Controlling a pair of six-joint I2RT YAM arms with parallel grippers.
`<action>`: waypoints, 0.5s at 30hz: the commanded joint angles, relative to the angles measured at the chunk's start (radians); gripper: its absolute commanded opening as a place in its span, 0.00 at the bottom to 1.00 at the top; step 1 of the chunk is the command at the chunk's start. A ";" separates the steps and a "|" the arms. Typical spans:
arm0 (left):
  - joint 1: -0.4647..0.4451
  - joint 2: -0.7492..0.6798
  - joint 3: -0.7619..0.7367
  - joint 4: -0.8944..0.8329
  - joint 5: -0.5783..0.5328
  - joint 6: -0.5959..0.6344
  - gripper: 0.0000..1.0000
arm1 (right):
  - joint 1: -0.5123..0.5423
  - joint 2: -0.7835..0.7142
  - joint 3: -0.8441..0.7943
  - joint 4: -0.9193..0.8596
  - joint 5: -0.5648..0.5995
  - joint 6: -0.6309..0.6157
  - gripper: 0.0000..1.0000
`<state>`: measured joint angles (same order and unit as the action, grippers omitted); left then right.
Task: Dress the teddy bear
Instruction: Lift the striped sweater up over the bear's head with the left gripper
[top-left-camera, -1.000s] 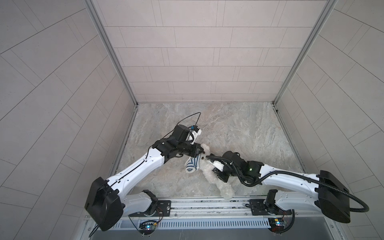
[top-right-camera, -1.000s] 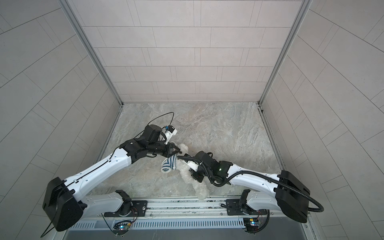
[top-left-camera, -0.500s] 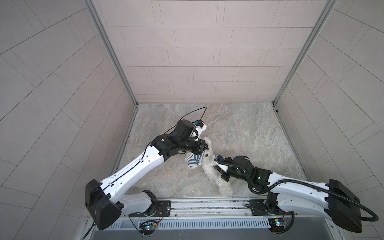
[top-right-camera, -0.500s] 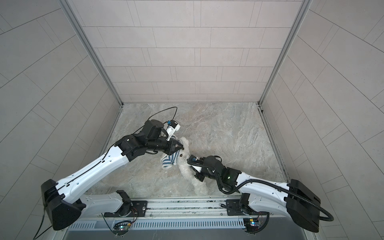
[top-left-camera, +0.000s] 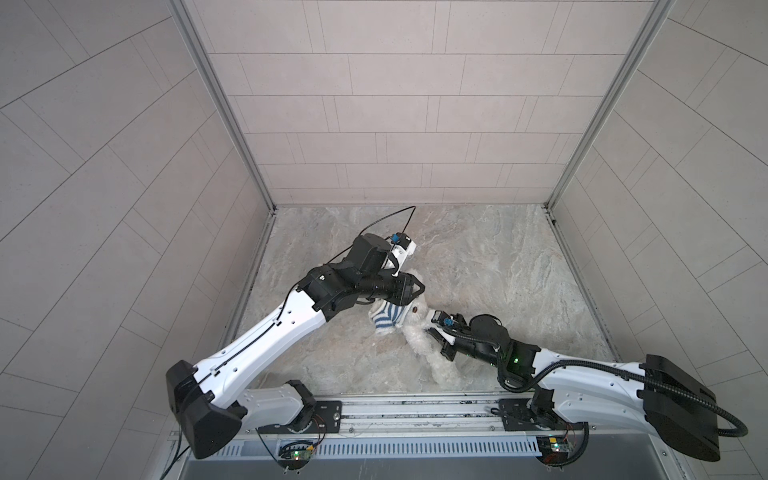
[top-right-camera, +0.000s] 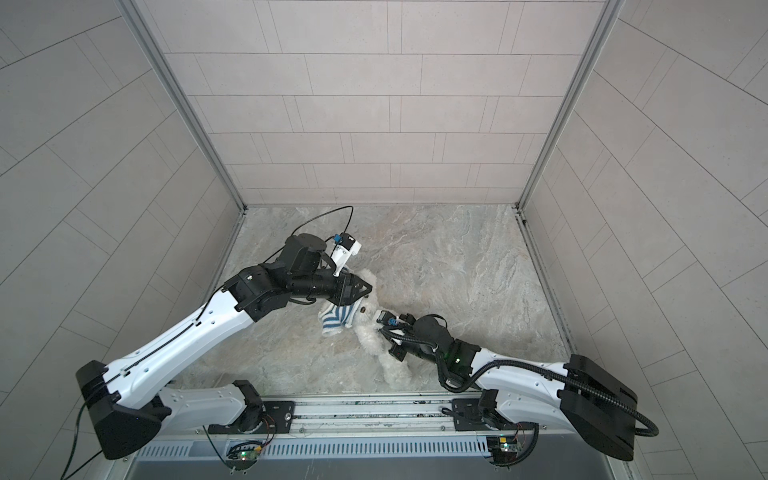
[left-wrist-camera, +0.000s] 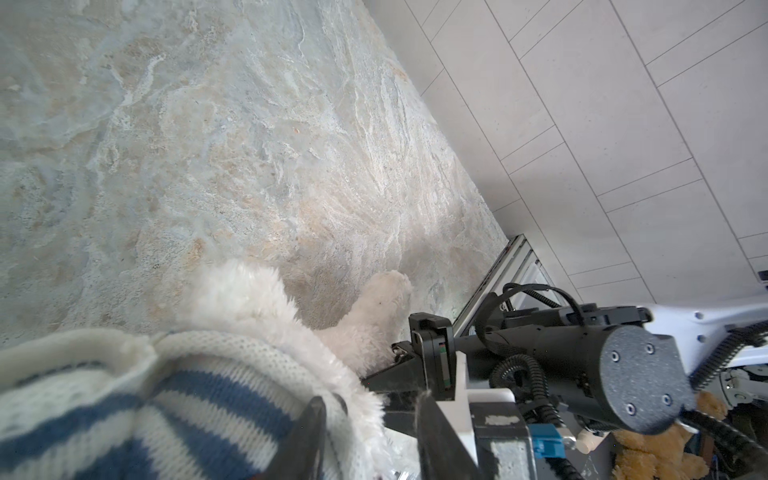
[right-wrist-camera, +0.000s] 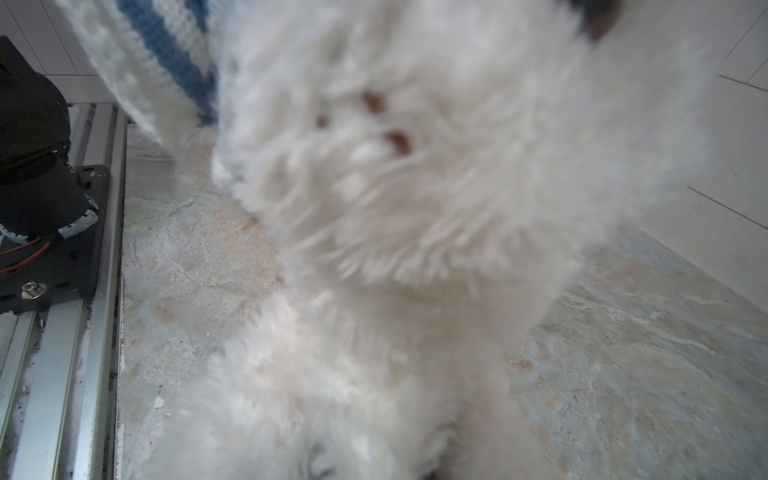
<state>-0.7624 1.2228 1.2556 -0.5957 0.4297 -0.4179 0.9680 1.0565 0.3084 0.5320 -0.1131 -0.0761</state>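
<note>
The white fluffy teddy bear (top-left-camera: 420, 343) (top-right-camera: 371, 337) lies on the stone-patterned table, legs toward the front rail. A blue-and-white striped shirt (top-left-camera: 388, 318) (top-right-camera: 336, 319) is bunched over its head. My left gripper (top-left-camera: 417, 289) (top-right-camera: 367, 288) hangs just over the head, open, with the shirt (left-wrist-camera: 187, 415) edge and fur loose between its fingers (left-wrist-camera: 309, 436). My right gripper (top-left-camera: 430, 331) (top-right-camera: 380, 331) is pressed into the bear's side and shut on it. In the right wrist view the bear (right-wrist-camera: 415, 208) fills the picture and hides the fingers; the shirt (right-wrist-camera: 166, 54) shows beside it.
The metal rail (top-left-camera: 415, 409) with both arm bases runs along the front edge. Tiled walls close the left, back and right sides. The right arm (left-wrist-camera: 582, 357) reaches in close beside my left gripper. A brown plush (left-wrist-camera: 665, 453) shows behind the right arm.
My left gripper has gone from shut on the shirt to open, and it has shifted a little toward the back. The right gripper has stayed shut on the bear.
</note>
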 joint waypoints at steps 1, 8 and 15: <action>0.000 -0.051 0.061 0.023 0.026 0.002 0.43 | 0.002 -0.024 -0.006 0.097 0.012 -0.020 0.00; 0.064 -0.153 0.051 0.022 0.040 0.001 0.45 | 0.000 -0.048 -0.035 0.131 0.020 -0.014 0.00; 0.280 -0.354 -0.078 0.018 0.123 -0.013 0.30 | -0.006 -0.073 -0.043 0.141 0.009 -0.010 0.00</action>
<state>-0.5537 0.9333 1.2263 -0.5686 0.5053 -0.4355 0.9676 1.0145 0.2626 0.6029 -0.1009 -0.0753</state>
